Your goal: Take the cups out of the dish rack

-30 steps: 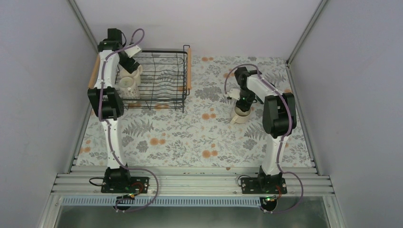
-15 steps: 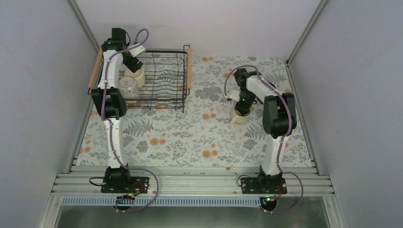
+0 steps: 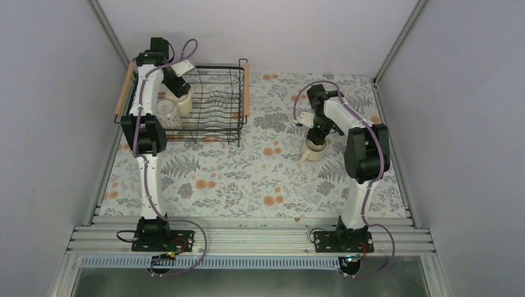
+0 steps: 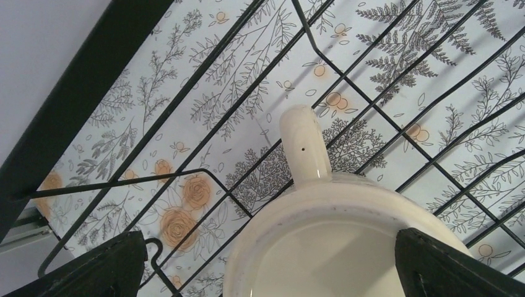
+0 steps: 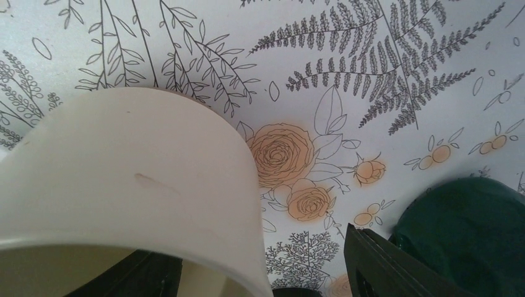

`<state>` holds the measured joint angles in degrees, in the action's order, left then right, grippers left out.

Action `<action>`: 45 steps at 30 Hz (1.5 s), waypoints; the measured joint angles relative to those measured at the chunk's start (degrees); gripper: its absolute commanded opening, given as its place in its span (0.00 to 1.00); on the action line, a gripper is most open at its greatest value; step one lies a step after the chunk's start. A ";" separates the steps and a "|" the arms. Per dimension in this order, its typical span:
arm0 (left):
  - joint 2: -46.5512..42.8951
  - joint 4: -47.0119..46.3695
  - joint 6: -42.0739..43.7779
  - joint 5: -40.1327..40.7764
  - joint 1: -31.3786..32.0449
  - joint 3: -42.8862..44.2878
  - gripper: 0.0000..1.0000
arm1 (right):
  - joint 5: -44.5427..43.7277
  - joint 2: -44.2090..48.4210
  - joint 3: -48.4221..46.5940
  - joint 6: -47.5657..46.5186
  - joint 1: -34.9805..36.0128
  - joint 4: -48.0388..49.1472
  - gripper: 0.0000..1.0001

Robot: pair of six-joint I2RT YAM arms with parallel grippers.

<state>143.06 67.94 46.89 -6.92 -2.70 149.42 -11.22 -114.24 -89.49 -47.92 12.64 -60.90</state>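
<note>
Two cups are left in the dish rack point(image 3: 216, 108): a beige mug point(image 4: 334, 247), with the left jaws spread wide over its rim, and a white mug point(image 3: 165, 112) beside it. The wide cream mug point(image 3: 314, 150) and a dark green mug point(image 5: 464, 235) stand out on the flowery worktop point(image 3: 247, 179), with the right jaws loose over the cream rim. Plain grey walls point(image 3: 464, 93) stand around.

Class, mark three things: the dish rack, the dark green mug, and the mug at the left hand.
dish rack point(image 3: 246, 90): top view, on a wooden handle.
dark green mug point(image 5: 470, 229): right wrist view, on its side.
beige mug point(image 4: 303, 145): left wrist view, on its handle.
</note>
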 measured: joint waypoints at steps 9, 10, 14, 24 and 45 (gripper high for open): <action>0.02 1.88 -2.10 -0.22 1.25 0.72 1.00 | 0.22 1.09 -0.04 0.02 0.00 0.63 0.73; 0.02 1.88 -2.40 -0.28 1.70 0.79 1.00 | 0.24 1.38 -0.04 0.02 0.00 0.68 0.73; 0.02 1.60 -2.67 -0.85 3.63 0.70 1.00 | 0.44 2.29 -0.04 0.04 0.00 0.90 0.73; 2.56 0.70 -4.13 2.78 6.93 1.84 1.00 | 1.11 3.19 1.55 0.04 0.00 2.93 0.72; 7.32 -0.17 -5.11 2.56 7.80 1.95 0.53 | 2.75 3.43 2.97 0.20 0.00 4.70 0.67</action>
<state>150.39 67.77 41.78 -4.36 5.10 151.37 -8.47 -110.80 -86.52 -47.72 12.64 -56.21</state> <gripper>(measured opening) 0.698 0.682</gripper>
